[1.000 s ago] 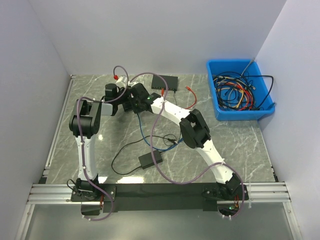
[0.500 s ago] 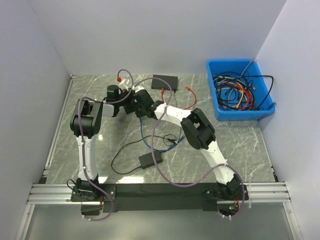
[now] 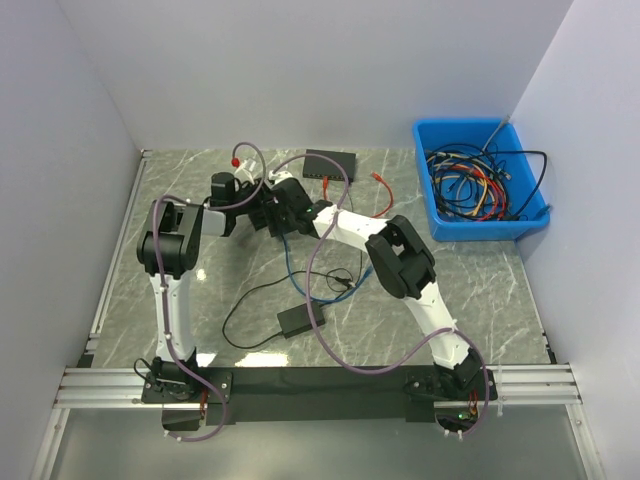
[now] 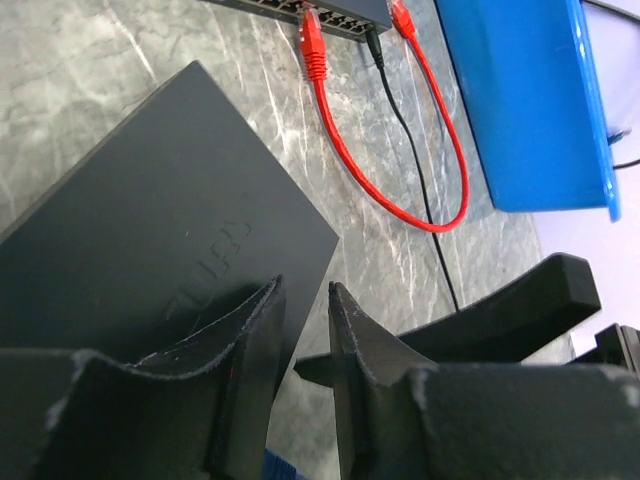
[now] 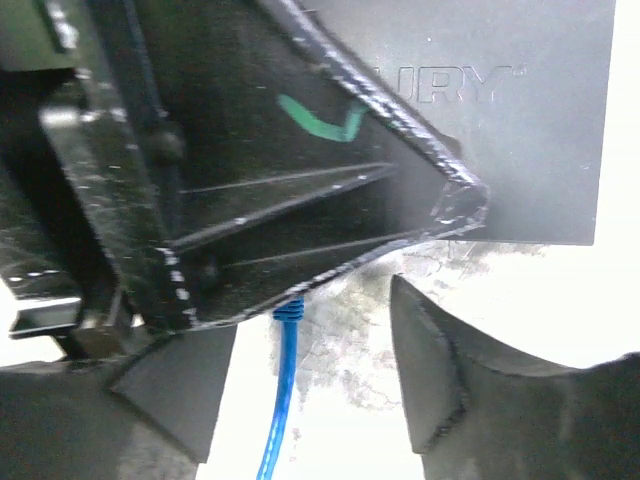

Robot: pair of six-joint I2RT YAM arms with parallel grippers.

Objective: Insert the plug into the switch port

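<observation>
Left wrist view is showing the left gripper (image 4: pixel 305 290) hanging low over the marbled table (image 4: pixel 120 70), its two black fingers (image 4: pixel 250 350) standing a narrow gap apart. A speck of blue is peeking out at the bottom of that gap, but I cannot tell whether the jaws are pinching anything. Behind the fingers, a dark box (image 4: pixel 170 220) with raised lettering is lying flat on the table and filling the left half of the frame. At the top edge the switch (image 4: pixel 335 10) is sitting with a red cable (image 4: pixel 313 50) plugged into its front and looping away to the right. The blue bin (image 4: pixel 520 100) is taking up the upper right.

Right wrist view is showing the right gripper (image 5: pixel 310 320) with its jaws standing wide apart, one at the lower left and one at the lower right. The left gripper's black fingers are reaching in between them from the upper left. The blue cable (image 5: pixel 275 400) is hanging down from under those fingers, its ribbed boot touching their lower edge. The plug itself is hiding behind them.

Top external view is showing both grippers meeting nose to nose left of centre, near the switch but apart from it. The blue cable is trailing down toward the middle of the table, above a black adapter block (image 3: pixel 300 320).
</observation>
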